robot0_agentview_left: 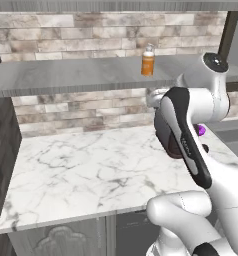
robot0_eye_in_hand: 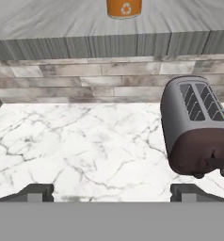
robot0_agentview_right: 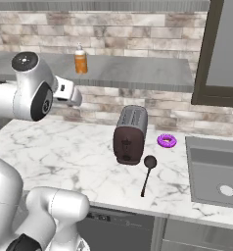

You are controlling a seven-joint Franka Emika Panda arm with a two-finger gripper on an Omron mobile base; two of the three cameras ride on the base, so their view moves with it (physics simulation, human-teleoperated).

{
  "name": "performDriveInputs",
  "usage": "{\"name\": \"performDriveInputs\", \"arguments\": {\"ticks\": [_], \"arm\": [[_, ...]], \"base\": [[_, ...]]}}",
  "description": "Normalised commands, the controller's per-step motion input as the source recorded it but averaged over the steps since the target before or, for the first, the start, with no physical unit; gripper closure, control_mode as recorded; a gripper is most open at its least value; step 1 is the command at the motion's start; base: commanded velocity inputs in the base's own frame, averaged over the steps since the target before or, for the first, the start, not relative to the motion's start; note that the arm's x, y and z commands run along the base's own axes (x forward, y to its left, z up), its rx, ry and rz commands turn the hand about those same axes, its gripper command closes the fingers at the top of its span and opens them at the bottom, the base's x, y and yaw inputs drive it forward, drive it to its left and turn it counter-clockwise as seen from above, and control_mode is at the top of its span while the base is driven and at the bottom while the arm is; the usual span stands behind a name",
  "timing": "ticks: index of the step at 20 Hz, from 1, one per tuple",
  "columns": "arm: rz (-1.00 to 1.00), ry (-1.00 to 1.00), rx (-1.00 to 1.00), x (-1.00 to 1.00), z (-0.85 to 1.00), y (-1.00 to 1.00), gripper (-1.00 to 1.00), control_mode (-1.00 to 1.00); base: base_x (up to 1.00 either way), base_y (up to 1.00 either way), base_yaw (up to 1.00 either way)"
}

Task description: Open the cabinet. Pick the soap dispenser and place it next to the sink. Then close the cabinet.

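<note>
Nearest the hand camera, the tool [robot0_eye_in_hand: 111, 193] stood with its two dark fingertips [robot0_eye_in_hand: 36, 192] spread wide apart and nothing between them, so it was open and empty. It hung high over the white marble tabletop [robot0_eye_in_hand: 85, 146], looking toward the brick back wall.

Just beyond and to the right sat the dark toaster [robot0_eye_in_hand: 196, 127], upright on the tabletop, with a purple ring [robot0_agentview_right: 166, 141] and a dark spoon [robot0_agentview_right: 147, 172] lying nearby on its sink side. The sink [robot0_agentview_right: 214, 174] lay farther right, set into the tabletop and well apart from the tool.

Farther off and higher, the cabinet [robot0_agentview_left: 81, 75] stood open, its grey wood-grain shelf board running left to right above the tabletop. The soap dispenser [robot0_agentview_left: 148, 61] stood upright on that shelf, its long axis vertical and its white pump on top. In the hand view its orange base [robot0_eye_in_hand: 124, 7] appeared at the top edge, almost centred between the fingertips but well above them.

Judging from this, the coming move turned on height: the bottle was ahead of and above the tool, hardly off to either side, so a rise and a forward reach to shelf level, fingers either side of the upright body, would likely suit.
</note>
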Motion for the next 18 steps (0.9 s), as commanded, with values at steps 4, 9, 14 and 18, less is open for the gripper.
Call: {"name": "performDriveInputs", "arguments": {"ticks": [4, 9, 14, 18], "arm": [[-0.04, -0.16, 0.09, 0.0, 0.21, 0.0, -1.0, -1.0], [0.0, -0.03, 0.09, 0.04, 0.22, 0.0, -1.0, -1.0], [0.0, -0.01, 0.06, 0.0, 0.23, 0.0, -1.0, -1.0], [0.0, -0.02, 0.06, 0.0, 0.21, 0.0, -1.0, -1.0]], "base": [[0.0, 0.0, 0.0], [0.0, 0.0, 0.0], [0.0, 0.0, 0.0], [0.0, 0.0, 0.0]]}}
